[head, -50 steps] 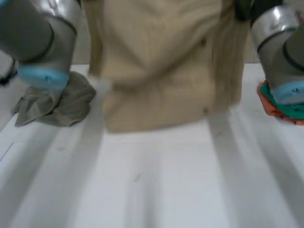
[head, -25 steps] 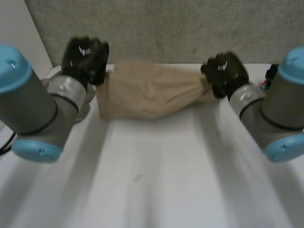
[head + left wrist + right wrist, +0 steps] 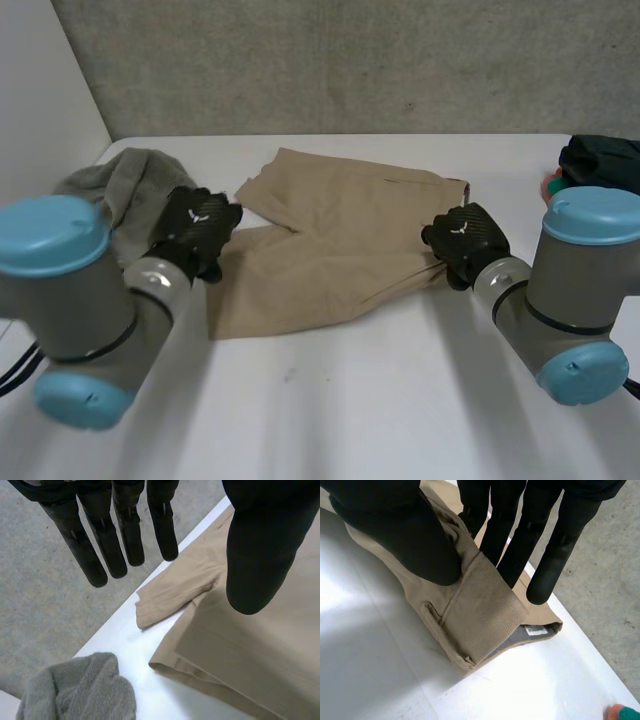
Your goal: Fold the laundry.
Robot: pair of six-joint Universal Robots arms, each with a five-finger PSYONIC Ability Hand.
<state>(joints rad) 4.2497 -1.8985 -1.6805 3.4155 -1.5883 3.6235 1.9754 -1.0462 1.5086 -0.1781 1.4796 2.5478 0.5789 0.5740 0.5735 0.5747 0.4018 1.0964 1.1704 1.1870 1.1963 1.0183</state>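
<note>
Right robot hand [image 3: 395, 535] pinches the waistband of the shorts [image 3: 340, 240] between thumb and straight fingers, while the left robot hand [image 3: 260, 555] is spread wide over the leg end, holding nothing. The shorts lie spread out unfolded but crooked on the counter [image 3: 350, 400], with one leg flap poking out toward the grey cloth [image 3: 75, 695]. A pull from that single pinch would likely drag the shorts further askew. A careless left grasp might catch only the top layer.

Nothing legible — the white label [image 3: 536, 629] in the shorts [image 3: 485, 615] is too small to read.
</note>
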